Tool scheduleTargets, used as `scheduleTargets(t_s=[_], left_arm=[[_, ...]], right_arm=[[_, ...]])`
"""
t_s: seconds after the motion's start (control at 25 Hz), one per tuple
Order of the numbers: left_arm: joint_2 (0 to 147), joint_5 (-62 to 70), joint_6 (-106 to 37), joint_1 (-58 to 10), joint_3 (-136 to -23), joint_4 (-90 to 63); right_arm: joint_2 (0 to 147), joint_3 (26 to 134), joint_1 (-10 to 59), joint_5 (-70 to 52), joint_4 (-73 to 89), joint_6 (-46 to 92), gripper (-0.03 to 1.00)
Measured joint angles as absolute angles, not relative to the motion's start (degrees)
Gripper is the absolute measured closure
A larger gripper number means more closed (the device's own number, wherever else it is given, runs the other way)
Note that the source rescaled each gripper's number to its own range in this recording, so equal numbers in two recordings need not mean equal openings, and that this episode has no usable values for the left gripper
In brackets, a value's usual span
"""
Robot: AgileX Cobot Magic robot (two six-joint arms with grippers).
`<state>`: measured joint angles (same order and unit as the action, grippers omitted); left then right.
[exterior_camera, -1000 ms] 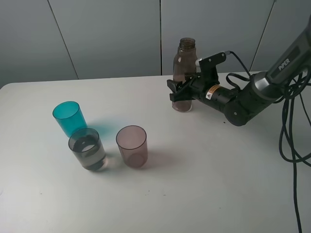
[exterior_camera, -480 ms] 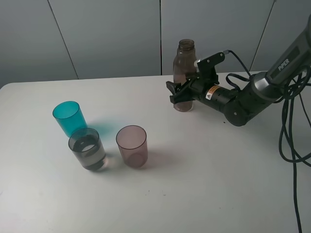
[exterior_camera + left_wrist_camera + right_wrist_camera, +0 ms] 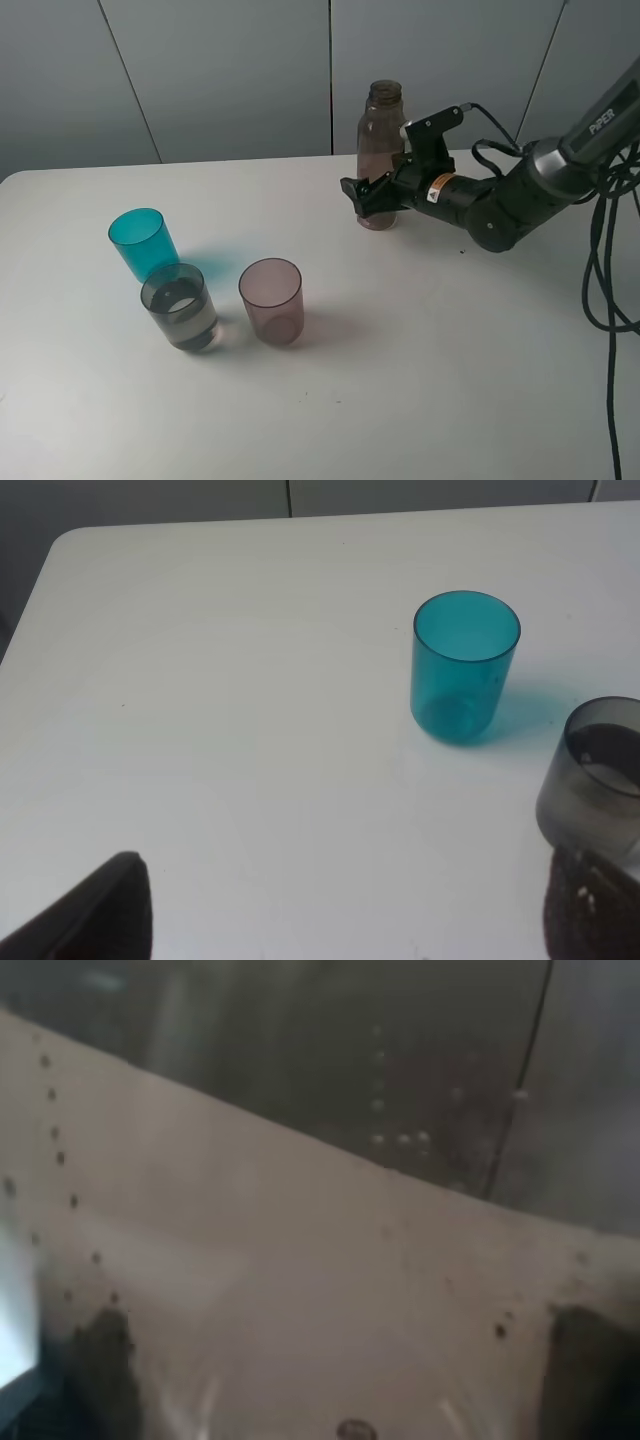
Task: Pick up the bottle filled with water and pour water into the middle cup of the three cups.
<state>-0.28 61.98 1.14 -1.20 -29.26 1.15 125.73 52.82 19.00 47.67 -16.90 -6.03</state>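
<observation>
From high up, the right gripper [image 3: 368, 193], jaws spread, flanks the upright bottle [image 3: 381, 150] far across the table [image 3: 400, 350], "PIPER" on its arm [image 3: 560, 165]; left wrist: teal cup [image 3: 465, 666] beside the middle cup [image 3: 595, 778], left gripper's state unclear; right wrist: bottle [image 3: 300, 1290] fills the view.

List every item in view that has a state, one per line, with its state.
bottle: upright on the table, no cap
right gripper: open around the bottle's base
teal cup: upright, empty
grey cup: upright, holds water
pinkish cup: upright, empty
left gripper: open, nothing between its fingers
</observation>
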Motion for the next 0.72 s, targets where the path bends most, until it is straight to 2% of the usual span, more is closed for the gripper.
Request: scheduleTargets(t_s=[0.2, 0.44, 0.72], left_arm=[[-0.3, 62.0, 1.1, -1.2, -29.3, 1.2], [-0.3, 62.0, 1.3, -1.2, -29.3, 1.2], [-0.3, 62.0, 1.3, -1.2, -29.3, 1.2]], right_arm=[[118.8, 45.5, 19.0, 43.0, -15.2, -6.2, -0.03], [103.3, 35.3, 19.0, 36.9, -13.8, -7.1, -0.03], [76.8, 37.1, 19.0, 12.0, -13.2, -9.3, -0.03]])
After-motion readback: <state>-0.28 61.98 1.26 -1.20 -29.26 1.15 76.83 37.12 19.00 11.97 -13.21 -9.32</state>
